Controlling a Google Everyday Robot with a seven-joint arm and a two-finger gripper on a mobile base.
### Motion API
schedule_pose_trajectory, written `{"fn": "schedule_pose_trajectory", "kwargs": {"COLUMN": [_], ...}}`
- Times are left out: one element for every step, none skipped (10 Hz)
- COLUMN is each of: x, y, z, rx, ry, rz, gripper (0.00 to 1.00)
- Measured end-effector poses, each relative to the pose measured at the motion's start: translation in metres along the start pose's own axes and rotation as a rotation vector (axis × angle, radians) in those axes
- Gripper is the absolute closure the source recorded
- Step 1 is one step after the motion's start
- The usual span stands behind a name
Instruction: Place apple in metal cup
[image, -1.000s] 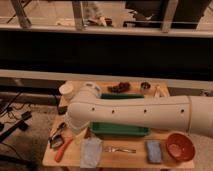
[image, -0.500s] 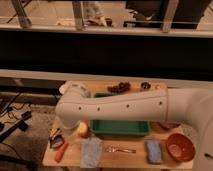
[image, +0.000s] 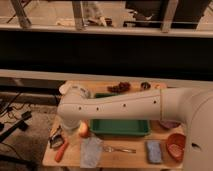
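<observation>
Light is dim and warm, falling from overhead. The bench top carries an orange cast. The arm is the brightest surface: its pale upper side is near washed out and its underside shaded, darkening the green tray. The wall band behind is almost black. The pincer is hidden behind the arm's left end, over the bench's left side.

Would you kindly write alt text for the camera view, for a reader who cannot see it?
A white robot arm reaches leftward across a wooden table, its end effector well above the table near a small round yellow-orange apple. A green rectangular tray lies centre, a red bowl right, a small dark metal cup at the back.
</observation>
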Motion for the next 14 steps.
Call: {"fn": "schedule_pose_trajectory", "kwargs": {"x": [0.005, 0.012, 0.016, 0.025, 0.031, 0.037, 0.039, 0.043, 0.045, 0.050, 0.053, 0.055, 0.058, 0.061], "y": [-0.001, -0.004, -0.006, -0.013, -0.018, -0.023, -0.024, -0.025, -0.025, -0.024, -0.023, -0.023, -0.022, -0.022], "z": [0.004, 0.008, 0.012, 0.016, 0.020, 0.024, 0.027, 0.031, 0.033, 0.037, 0.040, 0.043, 0.044, 0.046], "rx": [0.001, 0.004, 0.005, 0.011, 0.014, 0.018, 0.019, 0.020, 0.020, 0.018, 0.016, 0.015, 0.015, 0.015], "ry": [0.000, 0.002, 0.001, 0.005, 0.007, 0.010, 0.012, 0.017, 0.020, 0.024, 0.027, 0.030, 0.033, 0.036], "rz": [0.009, 0.020, 0.025, 0.027, 0.031, 0.036, 0.037, 0.043, 0.048, 0.057, 0.061, 0.062, 0.063, 0.065], "gripper": [0.20, 0.20, 0.20, 0.20, 0.20, 0.20, 0.20, 0.20, 0.20, 0.20, 0.20, 0.20, 0.20, 0.20]}}
